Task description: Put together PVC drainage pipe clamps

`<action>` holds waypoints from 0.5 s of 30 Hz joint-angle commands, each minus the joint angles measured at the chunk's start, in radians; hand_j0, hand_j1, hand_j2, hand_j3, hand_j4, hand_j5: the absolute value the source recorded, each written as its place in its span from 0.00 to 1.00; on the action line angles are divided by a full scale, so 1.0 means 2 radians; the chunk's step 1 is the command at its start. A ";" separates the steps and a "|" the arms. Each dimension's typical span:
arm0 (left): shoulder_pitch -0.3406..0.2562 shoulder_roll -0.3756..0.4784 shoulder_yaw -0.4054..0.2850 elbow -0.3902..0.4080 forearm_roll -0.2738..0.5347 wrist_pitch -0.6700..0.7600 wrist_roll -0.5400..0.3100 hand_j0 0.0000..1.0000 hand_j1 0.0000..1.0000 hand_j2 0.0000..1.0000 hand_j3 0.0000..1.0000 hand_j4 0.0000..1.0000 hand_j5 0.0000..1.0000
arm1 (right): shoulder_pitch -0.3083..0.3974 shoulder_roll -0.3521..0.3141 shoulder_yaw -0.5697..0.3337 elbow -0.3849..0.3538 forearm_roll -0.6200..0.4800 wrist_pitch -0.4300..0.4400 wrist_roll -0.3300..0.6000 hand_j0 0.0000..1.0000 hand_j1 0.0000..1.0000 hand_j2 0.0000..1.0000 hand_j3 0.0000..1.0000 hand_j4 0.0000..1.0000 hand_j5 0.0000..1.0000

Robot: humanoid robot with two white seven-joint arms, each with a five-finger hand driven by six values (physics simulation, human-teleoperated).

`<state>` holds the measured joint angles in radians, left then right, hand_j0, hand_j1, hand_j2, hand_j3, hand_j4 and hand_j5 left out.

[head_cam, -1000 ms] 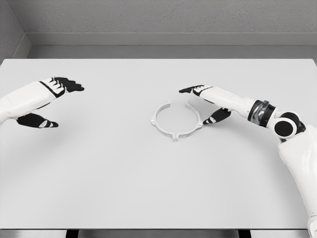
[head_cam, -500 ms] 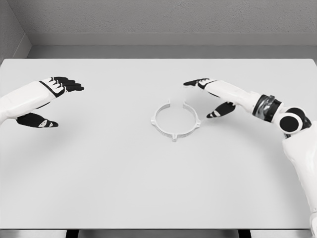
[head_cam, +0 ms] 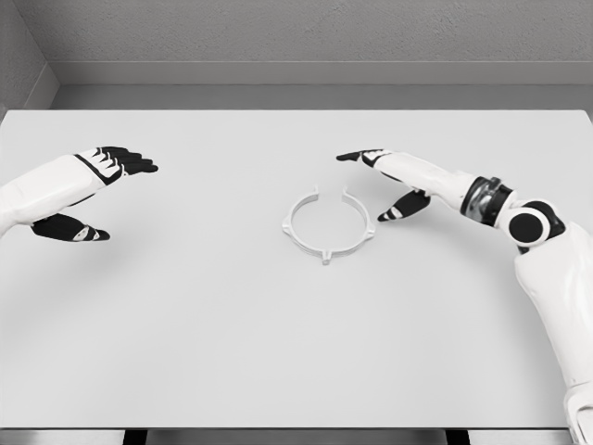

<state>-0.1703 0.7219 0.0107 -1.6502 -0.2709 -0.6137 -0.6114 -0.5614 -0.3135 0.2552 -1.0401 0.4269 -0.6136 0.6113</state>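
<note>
A white ring-shaped pipe clamp (head_cam: pixel 328 225) lies flat near the middle of the white table (head_cam: pixel 232 324), its gap facing the far edge. My right hand (head_cam: pixel 378 184) hovers just to the right of the clamp with its fingers spread, the thumb low near the ring's right side, and it holds nothing. Far off at the left edge my left hand (head_cam: pixel 91 195) also hangs open and holds nothing.
The table's far edge meets a grey wall ledge (head_cam: pixel 296 96). The near edge runs along the bottom of the view.
The right hand first pulled back a little to the right and up from the clamp, then shifted slightly left again. The clamp's right side shifted slightly left, narrowing its gap, and the left hand stayed put.
</note>
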 commanded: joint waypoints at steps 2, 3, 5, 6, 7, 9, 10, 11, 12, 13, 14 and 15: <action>0.000 0.000 0.000 0.000 0.004 0.001 0.000 1.00 1.00 1.00 1.00 1.00 1.00 | 0.000 0.003 0.000 0.001 -0.004 0.001 0.000 1.00 1.00 1.00 1.00 1.00 1.00; 0.002 0.000 0.000 0.000 0.004 0.001 0.000 1.00 1.00 1.00 1.00 1.00 1.00 | 0.000 0.004 0.000 0.001 -0.004 0.001 0.000 1.00 1.00 1.00 1.00 1.00 1.00; 0.002 0.000 0.000 0.000 0.004 0.001 0.000 1.00 1.00 1.00 1.00 1.00 1.00 | 0.000 0.006 0.002 0.001 -0.004 0.001 0.000 1.00 1.00 1.00 1.00 1.00 1.00; 0.002 0.000 0.000 0.000 0.004 0.001 0.000 1.00 1.00 1.00 1.00 1.00 1.00 | 0.000 0.006 0.007 0.001 -0.004 0.001 0.000 1.00 1.00 1.00 1.00 1.00 1.00; 0.002 0.000 0.000 0.000 0.004 0.001 0.000 1.00 1.00 1.00 1.00 1.00 1.00 | 0.000 0.006 0.007 0.000 -0.004 0.001 0.000 1.00 1.00 1.00 1.00 1.00 1.00; 0.002 0.000 0.000 -0.001 0.004 0.001 0.000 1.00 1.00 1.00 1.00 1.00 1.00 | 0.000 0.010 0.007 0.000 -0.004 0.001 0.000 1.00 1.00 1.00 1.00 1.00 1.00; 0.002 0.000 0.000 -0.001 0.004 0.001 0.000 1.00 1.00 1.00 1.00 1.00 1.00 | 0.000 0.011 0.007 0.000 -0.004 0.001 0.000 1.00 1.00 1.00 1.00 1.00 1.00; 0.002 0.000 0.000 -0.001 0.004 0.001 0.000 1.00 1.00 1.00 1.00 1.00 1.00 | 0.000 0.013 0.007 0.000 -0.004 0.001 0.000 1.00 1.00 1.00 1.00 1.00 1.00; 0.002 0.000 0.000 -0.001 0.004 0.001 0.000 1.00 1.00 1.00 1.00 1.00 1.00 | 0.000 0.013 0.007 0.000 -0.004 0.001 0.000 1.00 1.00 1.00 1.00 1.00 1.00; 0.002 0.000 0.000 -0.001 0.004 0.001 0.000 1.00 1.00 1.00 1.00 1.00 1.00 | 0.000 0.013 0.007 0.000 -0.004 0.001 0.000 1.00 1.00 1.00 1.00 1.00 1.00; 0.002 0.000 0.000 -0.001 0.004 0.001 0.000 1.00 1.00 1.00 1.00 1.00 1.00 | -0.001 0.013 0.007 0.000 -0.004 0.001 0.000 1.00 1.00 1.00 1.00 1.00 1.00; 0.002 0.000 0.000 -0.001 0.004 0.001 0.000 1.00 1.00 1.00 1.00 1.00 1.00 | -0.001 0.013 0.007 0.000 -0.004 0.001 0.000 1.00 1.00 1.00 1.00 1.00 1.00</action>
<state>-0.1657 0.7204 0.0108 -1.6522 -0.2693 -0.6137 -0.6114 -0.5630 -0.2876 0.2703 -1.0393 0.4270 -0.6134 0.6112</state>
